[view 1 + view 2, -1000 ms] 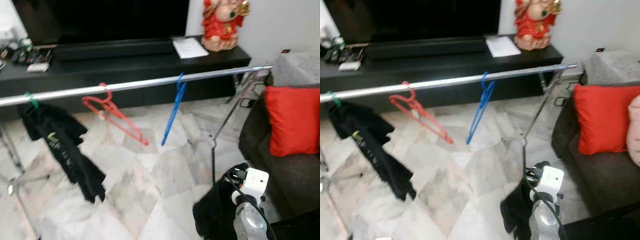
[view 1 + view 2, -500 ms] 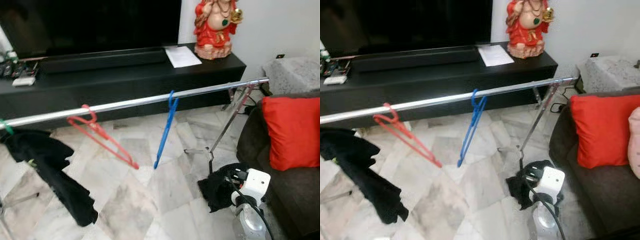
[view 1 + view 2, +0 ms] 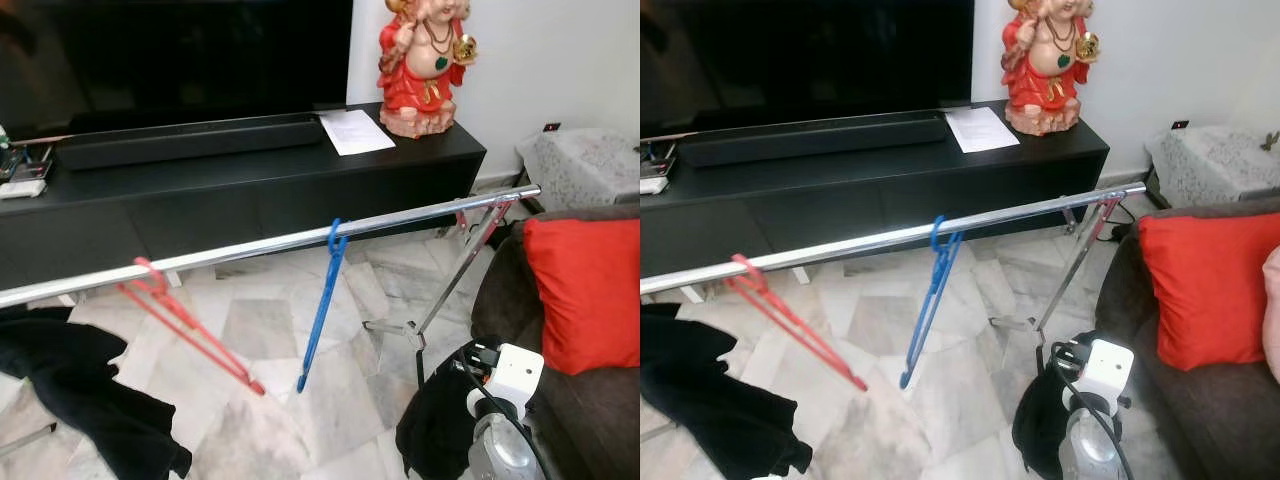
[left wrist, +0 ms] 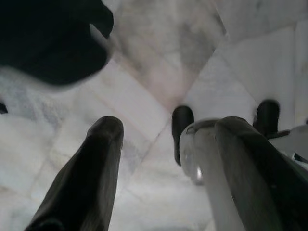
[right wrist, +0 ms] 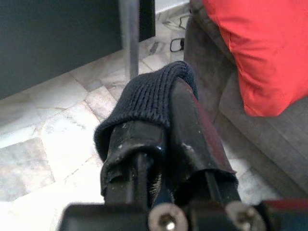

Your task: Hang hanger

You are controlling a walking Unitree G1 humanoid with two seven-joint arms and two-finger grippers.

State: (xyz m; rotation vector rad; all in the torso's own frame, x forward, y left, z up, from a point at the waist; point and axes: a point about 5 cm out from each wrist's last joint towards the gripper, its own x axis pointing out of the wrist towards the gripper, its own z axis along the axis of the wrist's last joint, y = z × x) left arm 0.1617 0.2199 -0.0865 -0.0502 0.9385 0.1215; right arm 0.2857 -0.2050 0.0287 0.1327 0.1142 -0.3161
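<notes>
A silver rail crosses the room at a slant. On it hang a red hanger and a blue hanger, both bare. A black garment droops from the rail's left end. Low at the right, my right gripper is shut on a dark knit garment that drapes over its fingers and hides whatever is inside. That arm sits below the rail's right end, beside the sofa. My left gripper is open above the marble floor, with nothing between its fingers.
A black TV cabinet stands behind the rail, with a red figurine and a sheet of paper on it. A dark sofa with a red cushion is at the right. The rack's folding leg stands near my right arm.
The whole view has shifted as the camera moved, so the rail and hangers sit lower and further left. My right gripper still holds the dark garment low at the right.
</notes>
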